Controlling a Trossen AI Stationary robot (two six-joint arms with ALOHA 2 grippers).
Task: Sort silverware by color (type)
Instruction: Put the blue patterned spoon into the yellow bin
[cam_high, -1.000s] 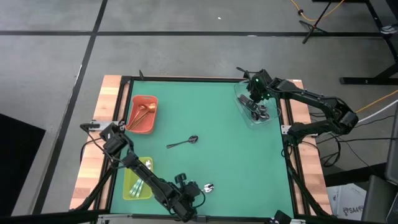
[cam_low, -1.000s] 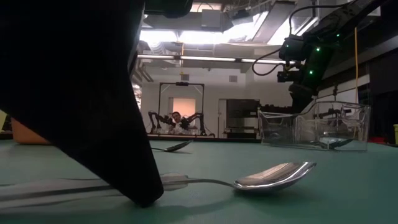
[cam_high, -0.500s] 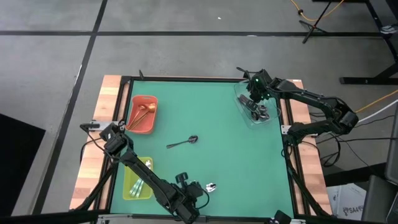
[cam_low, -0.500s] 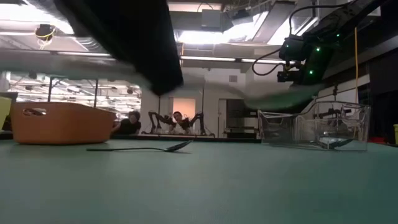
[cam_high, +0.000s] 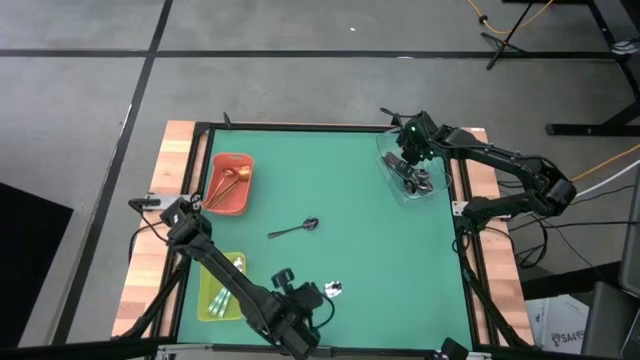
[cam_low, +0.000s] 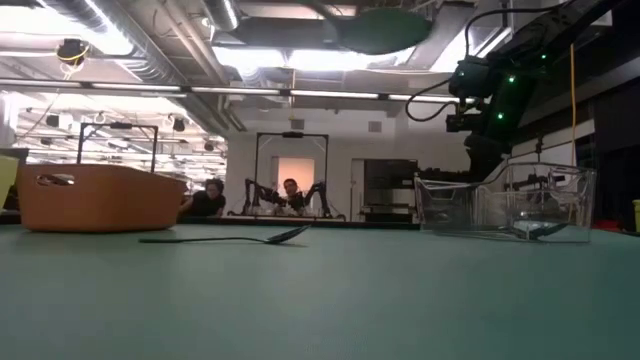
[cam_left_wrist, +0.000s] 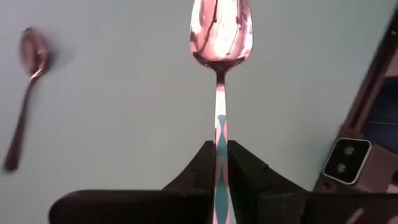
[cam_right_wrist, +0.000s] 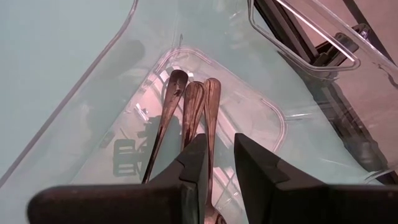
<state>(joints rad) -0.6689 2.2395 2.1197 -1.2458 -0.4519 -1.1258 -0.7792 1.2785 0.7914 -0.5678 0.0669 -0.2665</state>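
The green counter is framed in black, with wooden strips at its sides. On it are set a red tray, a yellow-green tray, a clear tray, and one dark spoon near its middle.

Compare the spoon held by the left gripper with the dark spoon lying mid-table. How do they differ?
The held spoon is clamped by its handle in the left gripper, off the mat; the dark spoon lies flat and free. The held spoon has a shiny silver bowl and a pale patterned handle; the dark spoon is dark all over. Both are small spoons.
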